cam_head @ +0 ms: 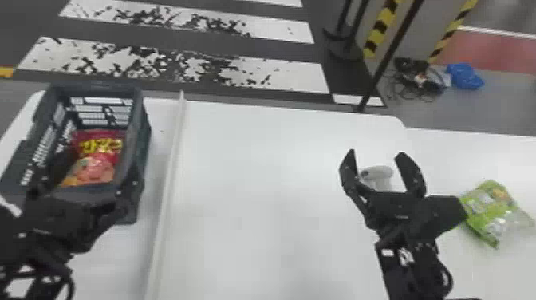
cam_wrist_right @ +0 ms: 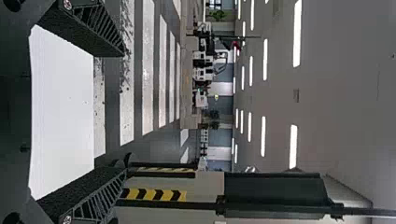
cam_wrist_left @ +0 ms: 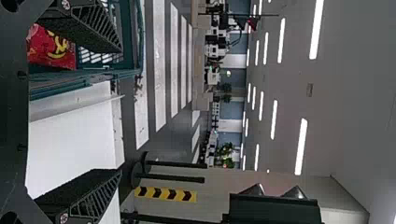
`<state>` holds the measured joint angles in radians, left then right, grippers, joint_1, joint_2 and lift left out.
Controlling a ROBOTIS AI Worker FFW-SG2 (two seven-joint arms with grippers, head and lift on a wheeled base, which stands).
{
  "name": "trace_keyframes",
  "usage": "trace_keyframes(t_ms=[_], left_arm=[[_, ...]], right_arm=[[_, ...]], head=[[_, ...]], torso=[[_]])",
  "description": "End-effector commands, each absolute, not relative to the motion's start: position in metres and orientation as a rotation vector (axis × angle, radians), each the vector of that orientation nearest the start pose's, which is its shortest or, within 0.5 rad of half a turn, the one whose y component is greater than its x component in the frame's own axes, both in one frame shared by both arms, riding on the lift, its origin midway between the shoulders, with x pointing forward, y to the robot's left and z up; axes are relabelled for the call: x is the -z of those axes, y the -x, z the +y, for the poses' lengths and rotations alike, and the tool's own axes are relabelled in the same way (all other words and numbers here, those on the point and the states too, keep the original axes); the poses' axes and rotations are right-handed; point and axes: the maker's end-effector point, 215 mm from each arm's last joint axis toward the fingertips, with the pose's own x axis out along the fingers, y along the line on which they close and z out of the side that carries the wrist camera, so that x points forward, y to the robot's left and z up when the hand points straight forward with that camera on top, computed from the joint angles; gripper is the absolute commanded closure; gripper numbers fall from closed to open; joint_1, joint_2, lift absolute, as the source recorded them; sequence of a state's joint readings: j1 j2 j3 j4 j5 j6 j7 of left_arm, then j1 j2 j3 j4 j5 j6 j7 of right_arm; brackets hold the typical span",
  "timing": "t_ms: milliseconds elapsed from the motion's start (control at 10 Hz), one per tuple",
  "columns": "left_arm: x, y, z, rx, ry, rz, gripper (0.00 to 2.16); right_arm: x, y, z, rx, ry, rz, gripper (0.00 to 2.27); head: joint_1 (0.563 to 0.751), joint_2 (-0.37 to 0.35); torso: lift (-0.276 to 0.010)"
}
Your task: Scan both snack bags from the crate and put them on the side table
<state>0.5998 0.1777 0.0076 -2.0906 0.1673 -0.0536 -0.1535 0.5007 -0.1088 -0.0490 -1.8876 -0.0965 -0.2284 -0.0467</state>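
Red snack bag (cam_head: 95, 159) is lying inside the dark crate (cam_head: 143, 115), its printed face showing between the slotted walls. In the head view the left gripper (cam_head: 97, 169) is overlapping the crate's near end, at the robot's left; its two flat fingers are standing wide apart, and the left wrist view is showing the bag beside one of them. Whether finger and bag are touching cannot be told. The crate is resting on the white table (cam_head: 271, 179), and a pale raised strip (cam_head: 169, 167) is running along its right side, just beside it.

Green snack bag (cam_head: 492, 211) is lying flat on the side table (cam_head: 470, 155), at the robot's right. Between the strip and this bag, the right gripper (cam_head: 376, 153) is pointing away from the robot, its fingers parted and gripping nothing. A white scanner (cam_head: 379, 175) is appearing partly behind it, seen in the gap between the fingers; which tabletop is bearing it cannot be told.

Beyond the tables, worn white stripes (cam_head: 167, 66) are crossing the dark floor, and a blue bundle (cam_head: 464, 75) is lying beside tangled cables (cam_head: 418, 81), near posts with yellow-and-black bands.
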Motion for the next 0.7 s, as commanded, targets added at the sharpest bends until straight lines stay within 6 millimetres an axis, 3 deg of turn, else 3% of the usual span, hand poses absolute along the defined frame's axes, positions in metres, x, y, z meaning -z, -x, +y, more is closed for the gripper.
trace_keyframes(t_ms=[0,400,600], left_arm=[[0.337,-0.413,0.209,0.232,0.02,0.027,0.08],[0.334,-0.417,0.214,0.226,0.014,0.021,0.08],[0.324,-0.427,0.243,0.252,-0.041,0.04,0.09]], right_arm=[[0.364,-0.431,-0.255,0.024,0.008,-0.039,0.06],[0.369,-0.423,-0.243,0.024,-0.007,-0.039,0.06],[0.374,-0.42,-0.244,0.024,-0.01,-0.028,0.07]], head=[[0.695,-0.1],[0.695,-0.047],[0.695,-0.037]], torso=[[-0.087],[-0.087],[-0.087]])
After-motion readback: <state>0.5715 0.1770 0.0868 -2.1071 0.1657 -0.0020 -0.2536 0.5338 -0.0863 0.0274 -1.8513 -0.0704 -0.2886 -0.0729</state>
